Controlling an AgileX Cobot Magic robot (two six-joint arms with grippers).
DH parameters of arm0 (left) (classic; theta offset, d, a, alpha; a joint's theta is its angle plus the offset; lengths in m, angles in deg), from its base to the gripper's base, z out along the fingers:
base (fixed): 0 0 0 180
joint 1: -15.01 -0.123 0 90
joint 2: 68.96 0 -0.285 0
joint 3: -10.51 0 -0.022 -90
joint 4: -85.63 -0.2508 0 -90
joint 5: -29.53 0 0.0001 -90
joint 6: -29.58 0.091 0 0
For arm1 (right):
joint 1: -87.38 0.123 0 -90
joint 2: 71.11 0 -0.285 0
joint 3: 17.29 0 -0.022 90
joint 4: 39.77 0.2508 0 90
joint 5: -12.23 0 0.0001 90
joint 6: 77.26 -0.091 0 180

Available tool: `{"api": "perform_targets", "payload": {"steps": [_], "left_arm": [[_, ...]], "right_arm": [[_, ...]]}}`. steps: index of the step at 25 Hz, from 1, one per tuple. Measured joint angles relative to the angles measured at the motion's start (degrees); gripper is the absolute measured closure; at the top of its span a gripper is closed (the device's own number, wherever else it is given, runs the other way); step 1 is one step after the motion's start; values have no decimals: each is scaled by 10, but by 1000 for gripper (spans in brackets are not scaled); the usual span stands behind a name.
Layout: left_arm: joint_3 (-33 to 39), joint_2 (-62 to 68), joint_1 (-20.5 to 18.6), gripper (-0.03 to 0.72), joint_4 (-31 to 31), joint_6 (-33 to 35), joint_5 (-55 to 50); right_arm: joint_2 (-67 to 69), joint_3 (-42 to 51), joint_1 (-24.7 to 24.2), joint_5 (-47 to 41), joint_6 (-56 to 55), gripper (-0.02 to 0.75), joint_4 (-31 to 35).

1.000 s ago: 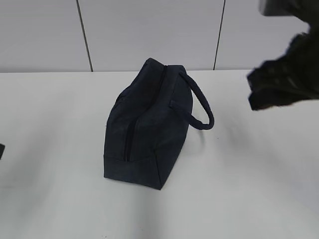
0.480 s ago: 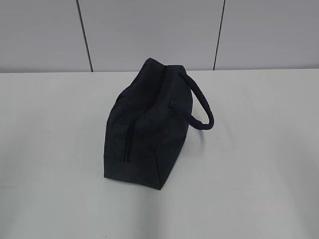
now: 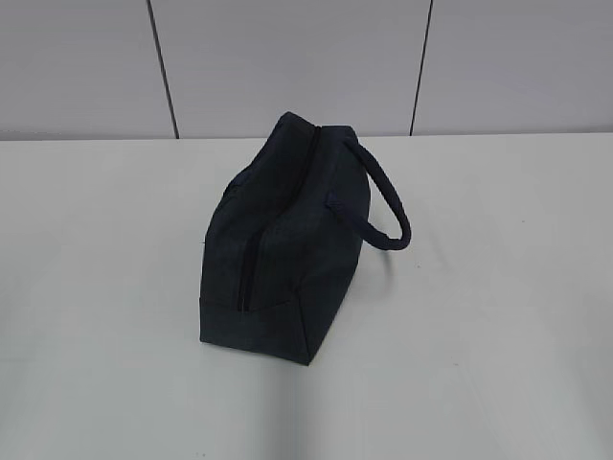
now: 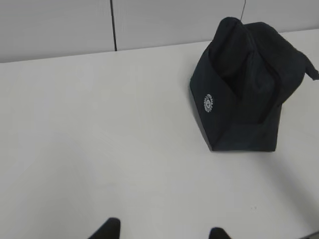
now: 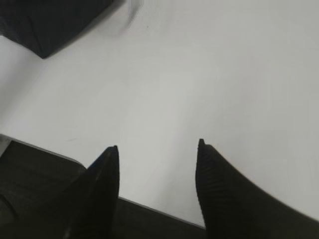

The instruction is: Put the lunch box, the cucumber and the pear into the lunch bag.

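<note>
Left gripper [image 4: 162, 234]: only fingertips show at bottom of wrist view, spread apart, nothing between them, hovering over bare table [image 3: 96, 287] well short of bag.

Centre: lunch bag [image 3: 283, 249] stands alone on table, zipper [image 3: 247, 273] looks shut, strap handle [image 3: 383, 206] drooping to right.

Right gripper [image 5: 157, 164]: fingers spread, empty, over near table edge, bag corner far off.

No lunch box, cucumber or pear visible to me in any view. I judge packing done and bag closed, or not started; cannot tell which. If not started, next: unzip bag.

I only see a corner of the lunch bag [image 5: 47, 22], cropped upper left; my left pincer [image 4: 163, 234] shows just its tips at the bottom edge.
</note>
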Motion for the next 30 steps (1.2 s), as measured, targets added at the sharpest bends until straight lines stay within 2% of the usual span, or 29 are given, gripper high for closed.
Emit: {"api": "perform_targets", "payload": {"steps": [4, 11, 30], "left_arm": [[19, -45, 0, 359, -8, 4, 5], [18, -51, 0, 359, 13, 57, 11], [18, -51, 0, 407, 13, 57, 11]], "right_arm": [[-34, 0, 0, 0, 1, 346, -2], [-37, 0, 0, 0, 1, 346, -3], [-37, 0, 0, 0, 0, 346, -3]]}}
